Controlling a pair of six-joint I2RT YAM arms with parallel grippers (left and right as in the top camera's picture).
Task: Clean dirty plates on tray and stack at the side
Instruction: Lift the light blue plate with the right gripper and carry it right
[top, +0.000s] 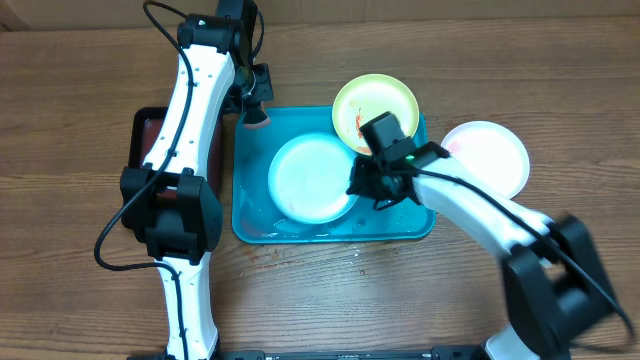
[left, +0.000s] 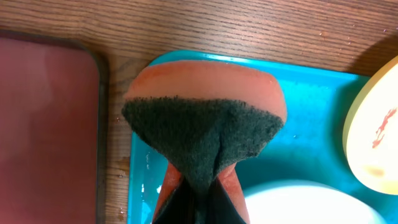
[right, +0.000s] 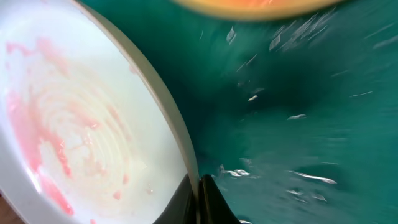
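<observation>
The turquoise tray (top: 255, 215) holds a pale mint plate (top: 310, 178). My right gripper (top: 364, 186) is shut on its right rim. In the right wrist view the fingers (right: 198, 194) pinch the rim of this plate (right: 81, 124), which carries pink smears. A yellow-green plate (top: 375, 100) with a red smear lies over the tray's back right corner. A white plate (top: 487, 155) sits on the table to the right of the tray. My left gripper (top: 252, 103) is shut on an orange sponge with a dark green pad (left: 205, 118), held over the tray's back left corner (left: 311, 112).
A smaller dark red tray with a black rim (top: 150, 135) lies left of the turquoise tray, under my left arm; it also shows in the left wrist view (left: 43, 124). Water drops lie on the turquoise tray floor (right: 298, 124). Wooden table all round.
</observation>
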